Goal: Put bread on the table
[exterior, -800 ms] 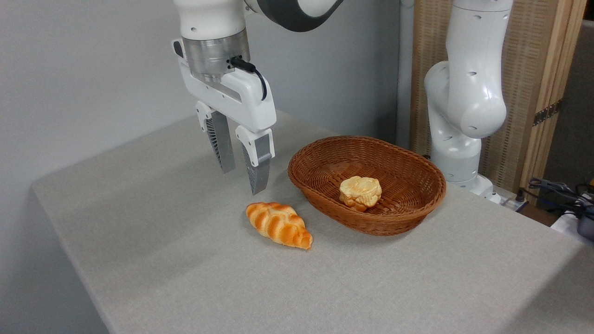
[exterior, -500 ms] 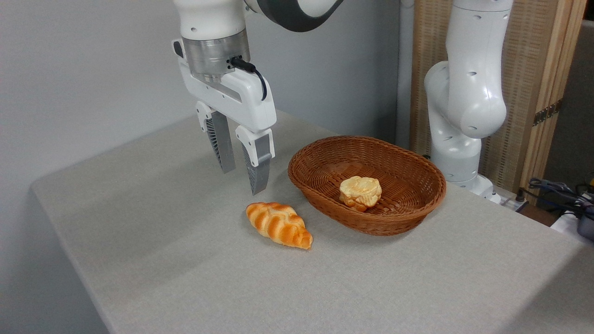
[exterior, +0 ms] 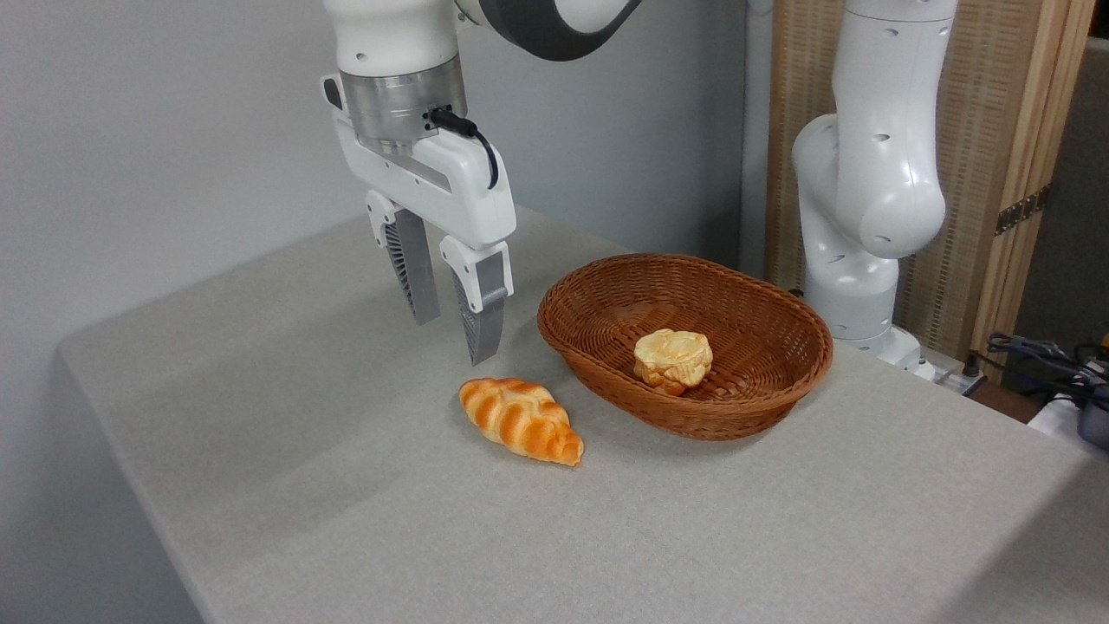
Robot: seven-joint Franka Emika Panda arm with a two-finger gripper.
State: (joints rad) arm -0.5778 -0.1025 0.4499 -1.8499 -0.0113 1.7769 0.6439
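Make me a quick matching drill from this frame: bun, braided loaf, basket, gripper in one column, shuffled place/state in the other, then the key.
Things:
1. bread
2. braided loaf
3. wicker basket
4. gripper

Places or states:
A. open, hanging above the table, holding nothing
B. lying on the cloth, left of the basket
C. inside the basket
D. standing on the table, to the right of the gripper

Pairs: 1-C, 2-B, 3-D, 4-A

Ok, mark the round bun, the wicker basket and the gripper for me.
round bun [exterior: 673, 359], fixed camera, on its pale top, inside the basket.
wicker basket [exterior: 693, 421], fixed camera, on its near outer wall.
gripper [exterior: 454, 336], fixed camera, midway between the open fingertips, above the table.
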